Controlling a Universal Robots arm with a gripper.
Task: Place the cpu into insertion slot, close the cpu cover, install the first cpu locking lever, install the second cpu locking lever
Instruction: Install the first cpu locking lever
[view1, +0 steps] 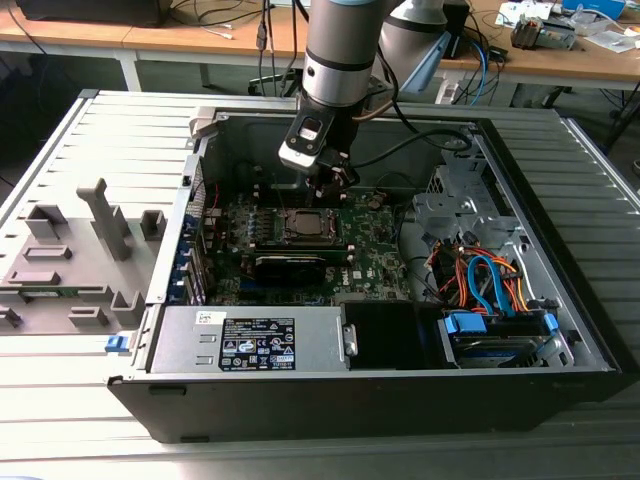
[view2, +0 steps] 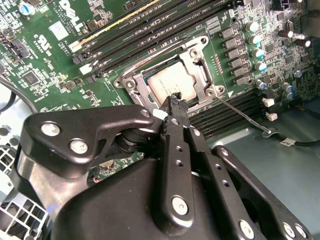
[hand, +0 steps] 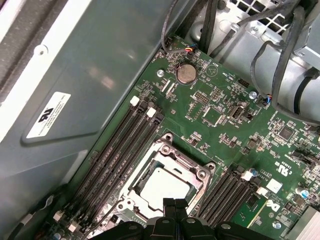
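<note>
One hand: the hand (view2: 175, 102) hung just above the socket, its two fingertips (hand: 168, 204) pressed together with nothing between them; clenched and empty.
Arm: in the exterior view it reached down into the open computer case (view1: 560, 300), which lay on the slatted grey counter (view1: 60, 150).
Cpu: the cpu (view2: 172, 82) lay flat in its socket, in the middle part of the motherboard (view1: 370, 255), between two banks of memory slots (hand: 125, 140). Its pale metal top faced up.
Cpu cover: the cpu cover (view2: 200, 70) lay flat around the chip, which showed through the square opening. Judged closed.
Locking lever: one thin wire lever (view2: 240, 114) ran out from a socket corner towards the board's edge, its hooked end free. Judged unlatched. The state of the other lever could not be told.
Clearance: the fingertips were at the socket's edge, near the cover; contact could not be confirmed.
Step in hand: probably seating a lever, with chip placement and cover closing done.
Method, as a judgement:
- Bear on the lever near its free end, not near the hinge.
- Keep the fingertips off the chip's top.
- Press slowly so the wire does not slip off the narrow tips.
- Guide the hooked end sideways under its retaining tab.
Risk: a slipped tip could strike the small components beside the socket.
</note>
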